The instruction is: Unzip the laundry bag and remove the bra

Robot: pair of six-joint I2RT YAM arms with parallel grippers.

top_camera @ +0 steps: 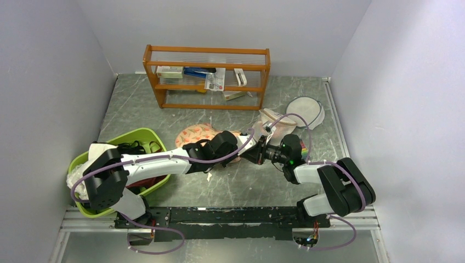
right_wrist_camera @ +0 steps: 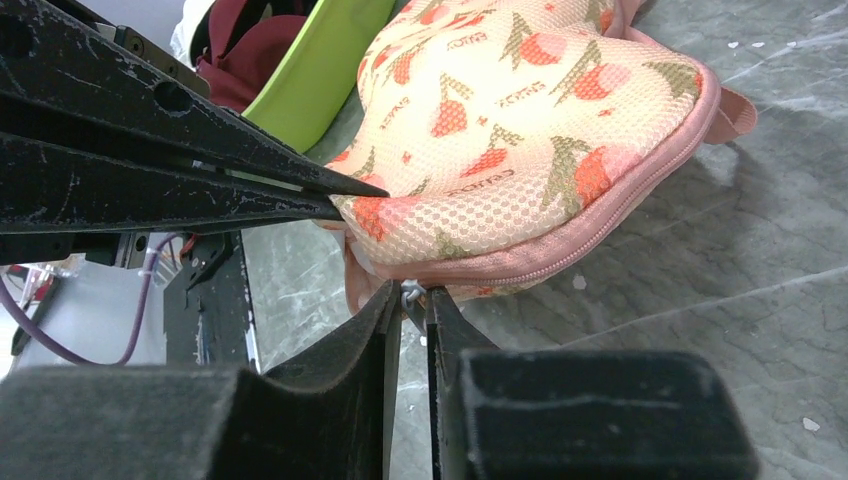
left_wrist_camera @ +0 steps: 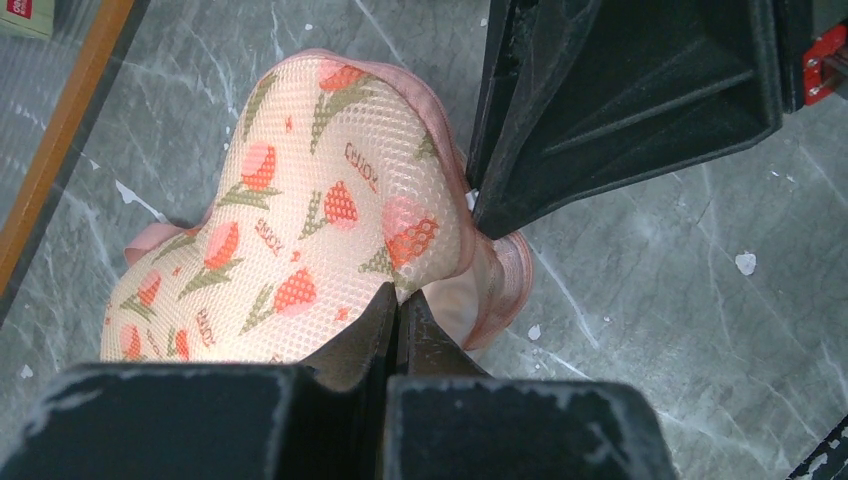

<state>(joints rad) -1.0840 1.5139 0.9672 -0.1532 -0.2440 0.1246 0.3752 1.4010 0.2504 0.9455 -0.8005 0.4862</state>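
Observation:
The laundry bag (top_camera: 194, 134), peach-pink mesh with orange-red flowers, lies mid-table just left of both grippers. My left gripper (left_wrist_camera: 400, 300) is shut on the bag's (left_wrist_camera: 300, 220) near edge, where the pink rim gapes. A pale smooth surface (left_wrist_camera: 455, 300) shows in that gap; I cannot tell whether it is the bra. My right gripper (right_wrist_camera: 413, 298) is slightly open around the small silver zipper pull (right_wrist_camera: 410, 293) under the bag's (right_wrist_camera: 520, 110) pink zip seam. The two grippers meet tip to tip at the bag's right end (top_camera: 248, 153). Zip teeth right of the pull look closed.
A green basket (top_camera: 137, 131) with a dark maroon garment and white cloth stands at the left. A wooden shelf (top_camera: 208, 76) lines the back. A white mesh disc (top_camera: 306, 111) and a small white mesh bag (top_camera: 277, 121) lie behind the right gripper. Walls close three sides.

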